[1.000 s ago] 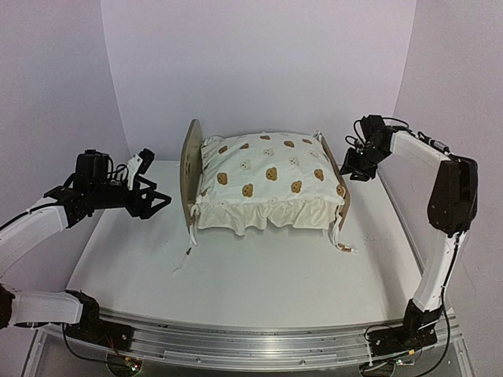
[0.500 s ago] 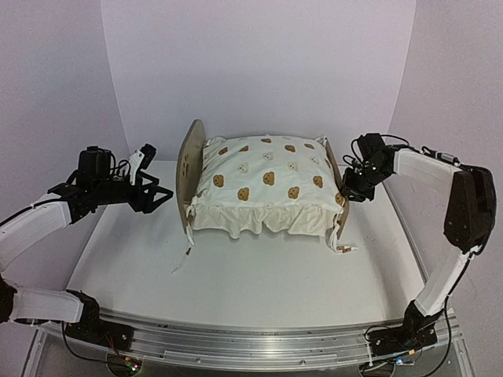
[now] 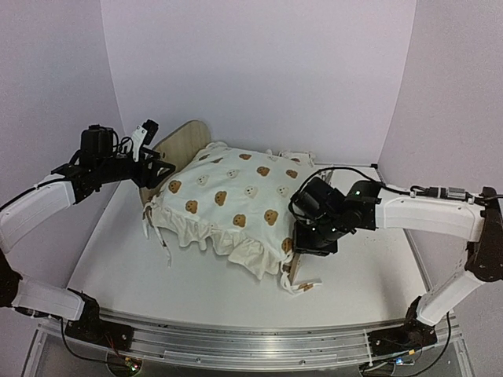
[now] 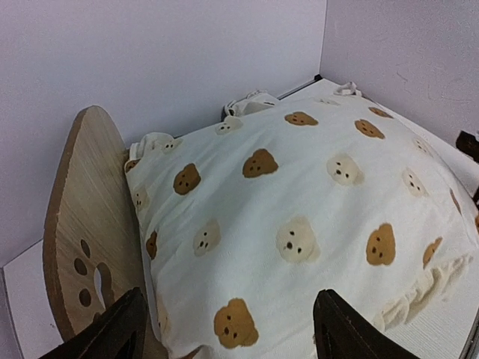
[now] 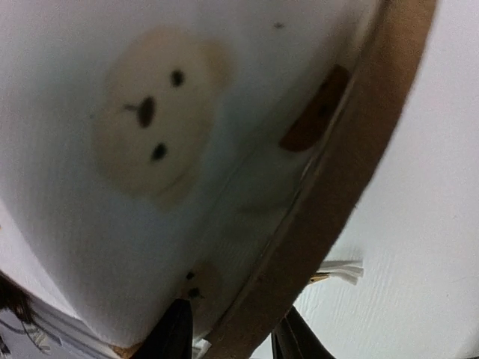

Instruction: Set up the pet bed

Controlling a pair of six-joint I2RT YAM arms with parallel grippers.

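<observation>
The pet bed [image 3: 236, 200] lies askew on the table, its left end board [image 3: 177, 141] toward the back and its right end board [image 3: 295, 263] toward the front. The cream bear-print duvet [image 4: 299, 194] bulges over the frame. My left gripper [image 3: 157, 169] hovers open by the left end board [image 4: 82, 202], its fingers spread wide above the duvet's near corner. My right gripper [image 3: 313, 236] straddles the right end board [image 5: 352, 149], one finger against the duvet [image 5: 150, 127] and one on the board's outer face. The striped base is hidden.
Tie strings [image 3: 305, 286] trail onto the white table [image 3: 377, 267] beside the right end board, and more hang at the left corner [image 3: 161, 243]. Walls close in behind and at both sides.
The bed has swung round, its right end coming forward and left with my right gripper on the board. My left gripper has risen and moved slightly toward the back.
</observation>
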